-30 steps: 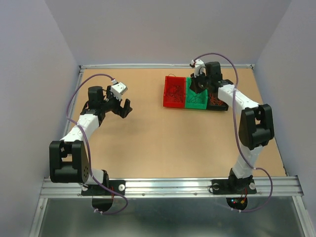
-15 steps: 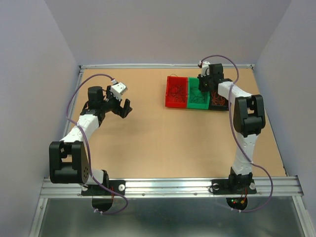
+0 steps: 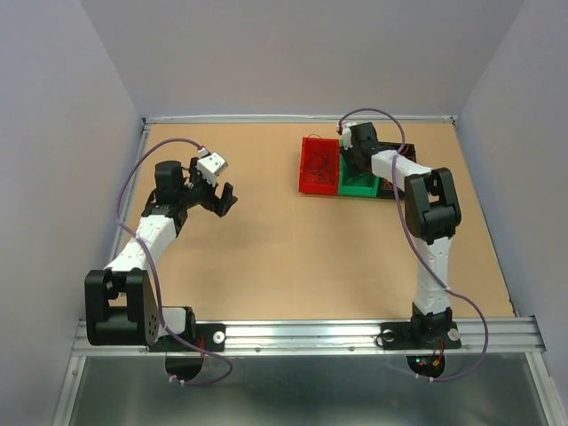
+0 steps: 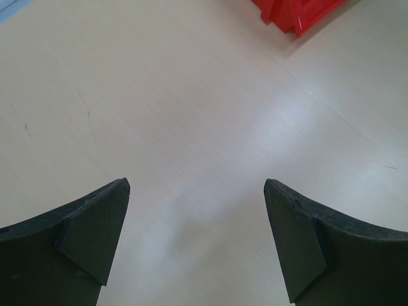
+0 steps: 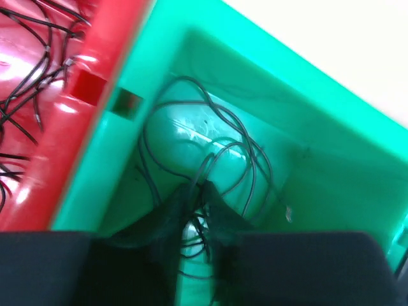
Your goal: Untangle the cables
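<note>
Thin dark cables [image 5: 220,143] loop inside the green bin [image 5: 306,108]. My right gripper [image 5: 199,191] is down in that bin, its fingers starting to open among the cables. More thin dark cables [image 5: 32,60] lie in the red bin [image 5: 83,83] beside it. In the top view the right gripper [image 3: 350,161] is over the green bin [image 3: 361,186], next to the red bin [image 3: 317,165]. My left gripper [image 3: 224,197] is open and empty above bare table at the left; it also shows in the left wrist view [image 4: 197,191].
The bins stand in a row at the back right of the table. A corner of the red bin [image 4: 296,13] shows at the top of the left wrist view. Grey walls enclose the table on three sides.
My right gripper has gone down into the green bin. My left arm has shifted slightly.
</note>
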You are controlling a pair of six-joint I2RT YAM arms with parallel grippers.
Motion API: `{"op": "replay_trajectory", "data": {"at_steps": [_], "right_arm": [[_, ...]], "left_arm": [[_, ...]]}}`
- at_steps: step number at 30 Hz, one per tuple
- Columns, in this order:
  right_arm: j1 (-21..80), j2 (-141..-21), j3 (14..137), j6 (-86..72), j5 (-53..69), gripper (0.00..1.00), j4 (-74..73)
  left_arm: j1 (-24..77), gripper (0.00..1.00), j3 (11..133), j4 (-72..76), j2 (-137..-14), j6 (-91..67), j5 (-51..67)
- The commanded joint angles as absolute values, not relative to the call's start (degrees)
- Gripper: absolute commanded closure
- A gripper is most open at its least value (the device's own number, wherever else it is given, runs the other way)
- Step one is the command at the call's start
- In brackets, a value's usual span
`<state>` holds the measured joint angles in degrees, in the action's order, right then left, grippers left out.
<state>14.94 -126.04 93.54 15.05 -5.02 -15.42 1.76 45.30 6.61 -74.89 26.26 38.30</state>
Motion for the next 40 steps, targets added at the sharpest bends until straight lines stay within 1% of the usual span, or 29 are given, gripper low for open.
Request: {"op": "replay_trajectory", "data": {"at_steps": [1,3,5,6,8,9,10,11,16,18,21,22,23,24,25,27,28,29,30,32,36,40], "right_arm": [[14.3,-122.9,94.5,13.1,-1.9,0.63,-20.7],[14.3,-120.6,95.5,12.1,-1.2,0.58,-20.7],[14.3,-116.7,96.6,12.0,-1.1,0.55,-20.6],[14.3,-115.0,96.3,12.3,-0.7,0.44,-20.6],[14.3,-109.8,95.2,13.2,-0.3,0.28,-20.4],[14.2,-107.9,94.3,13.8,-0.4,0.15,-20.2],[14.2,-106.2,93.2,14.4,2.2,0.04,-19.8],[14.2,-104.0,91.3,14.6,2.5,0.0,-19.6],[14.2,-90.5,85.0,15.7,4.3,0.0,-18.9],[14.2,-87.0,81.7,15.6,3.7,0.0,-18.5],[13.6,-79.3,76.6,15.8,3.1,0.0,-17.5],[13.3,-76.8,71.3,16.3,3.3,0.0,-16.2],[13.2,-70.8,68.7,16.7,3.0,0.0,-15.3],[13.2,-68.1,65.5,17.3,2.0,0.0,-13.6],[13.2,-62.1,60.7,17.6,1.8,0.0,-12.9],[13.2,-56.5,56.0,17.8,1.8,0.0,-12.4],[13.2,-54.1,51.5,17.5,1.2,0.0,-11.5],[13.2,-49.3,49.6,17.2,0.6,0.0,-11.2],[13.2,-47.0,47.7,17.3,0.3,0.0,-10.8],[13.2,-40.7,42.1,17.4,-3.2,0.0,-9.6],[13.2,-33.8,34.9,17.9,-6.5,0.0,-6.8],[13.2,-32.6,31.6,16.0,-7.1,0.0,-5.8]], "left_arm": [[1.5,0.02,43.7,10.2,-70.3,25.6,38.1],[1.5,0.02,43.1,11.4,-69.6,25.1,37.8],[1.5,0.02,42.3,12.6,-68.5,24.5,36.7],[1.5,0.01,41.6,13.4,-68.3,24.5,36.1],[1.5,0.01,41.1,14.4,-66.9,23.7,35.2],[1.5,0.01,40.8,15.1,-66.4,23.5,35.1],[1.5,0.01,40.1,15.5,-65.7,23.3,34.2],[1.5,0.01,39.8,16.1,-64.3,23.0,33.6],[0.9,0.01,36.1,21.3,-57.0,20.0,27.1],[0.7,0.01,34.6,23.7,-53.0,18.6,25.2],[0.6,0.01,33.6,22.9,-49.1,16.2,22.8],[0.6,0.01,33.6,21.8,-48.3,15.6,22.2],[0.5,0.01,33.4,20.9,-46.3,14.9,20.5],[0.5,0.01,33.0,19.5,-45.1,14.8,19.5],[0.5,0.01,31.7,18.8,-42.4,15.2,18.1],[0.5,0.01,29.7,17.8,-39.0,15.9,17.3],[0.5,0.01,27.5,17.7,-35.7,16.2,17.1],[0.5,0.01,26.4,17.4,-34.0,16.9,17.5],[0.5,0.01,25.4,17.2,-32.4,17.2,17.5],[0.5,0.01,22.7,17.1,-28.1,17.7,17.8],[0.5,0.01,20.3,17.6,-22.9,17.2,16.5],[0.5,0.01,19.7,17.7,-21.4,17.3,17.0]]}}
